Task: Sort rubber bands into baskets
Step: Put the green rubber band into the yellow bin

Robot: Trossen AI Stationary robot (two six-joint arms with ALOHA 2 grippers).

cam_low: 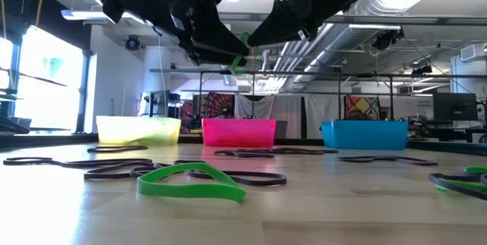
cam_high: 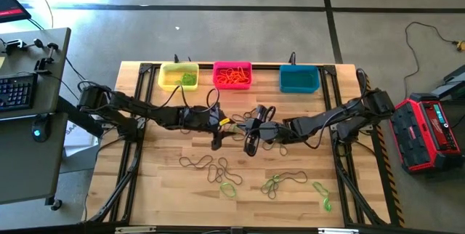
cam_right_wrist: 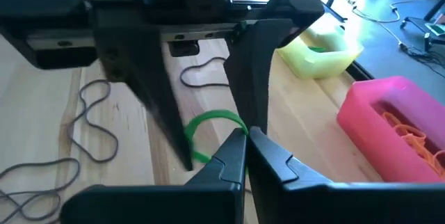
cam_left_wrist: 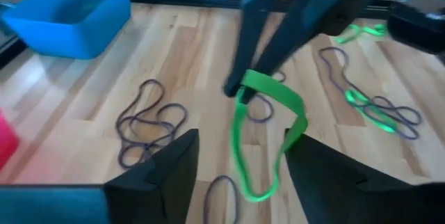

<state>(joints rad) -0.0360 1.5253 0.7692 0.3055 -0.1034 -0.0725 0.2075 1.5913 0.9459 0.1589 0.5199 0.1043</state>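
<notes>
The right hand (cam_right_wrist: pixel 247 140) is pinched shut on a green rubber band (cam_left_wrist: pixel 268 123), holding it up in the air above the middle of the bench (cam_high: pixel 160 183). The left hand (cam_left_wrist: pixel 240 172) faces it from the other side with its fingers spread apart on either side of the hanging loop; I cannot tell whether they touch it. The band is a flat, bright green strip that droops from the pinch in a long, limp loop, twisted a little near the top.

Below the two hands, more rubber bands (cam_high: pixel 211 168) lie loose on the wood: dark ones in tangled loops near the middle, green ones (cam_high: pixel 272 184) mixed with dark toward the front and the right. One green band (cam_low: pixel 190 182) lies flat close to the low camera.

Along the far edge stand three baskets in a row, apart from one another: the yellow basket (cam_high: pixel 178 76) with some green bands in it, the pink basket (cam_high: pixel 232 75) with orange bands, and the blue basket (cam_high: pixel 299 79), whose contents I cannot make out.

From table height the hands are cut off at the top, so only their dark undersides and a sliver of green show. The left wrist view is smeared, and the band's lower end hangs in view between the dark fingers.
</notes>
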